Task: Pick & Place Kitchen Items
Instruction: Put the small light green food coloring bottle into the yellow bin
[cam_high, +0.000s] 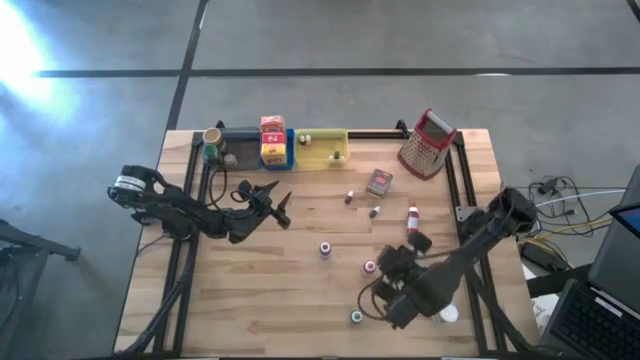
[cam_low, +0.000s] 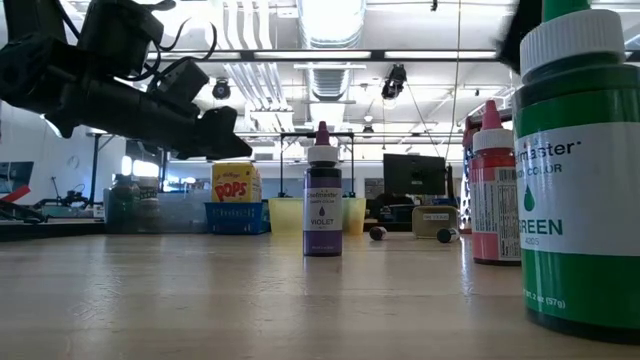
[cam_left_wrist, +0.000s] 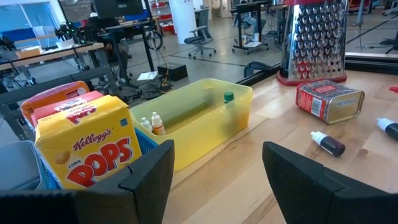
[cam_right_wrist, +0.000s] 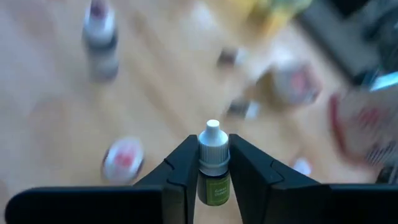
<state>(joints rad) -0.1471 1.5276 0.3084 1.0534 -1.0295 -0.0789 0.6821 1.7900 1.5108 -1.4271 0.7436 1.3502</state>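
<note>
The right gripper (cam_right_wrist: 214, 163) clamps a small white-capped bottle (cam_right_wrist: 213, 160) above the near right of the table (cam_high: 290, 300), arm reaching inward; the left gripper (cam_left_wrist: 214, 177) hovers with its jaws apart near the yellow tray (cam_left_wrist: 205, 118).

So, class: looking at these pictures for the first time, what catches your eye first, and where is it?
The right gripper, raised over the table's near right part, pinches a small white-capped bottle. At the far right corner stands a tall metal grater. The left gripper hovers open at mid-left, facing a yellow tray.
</note>
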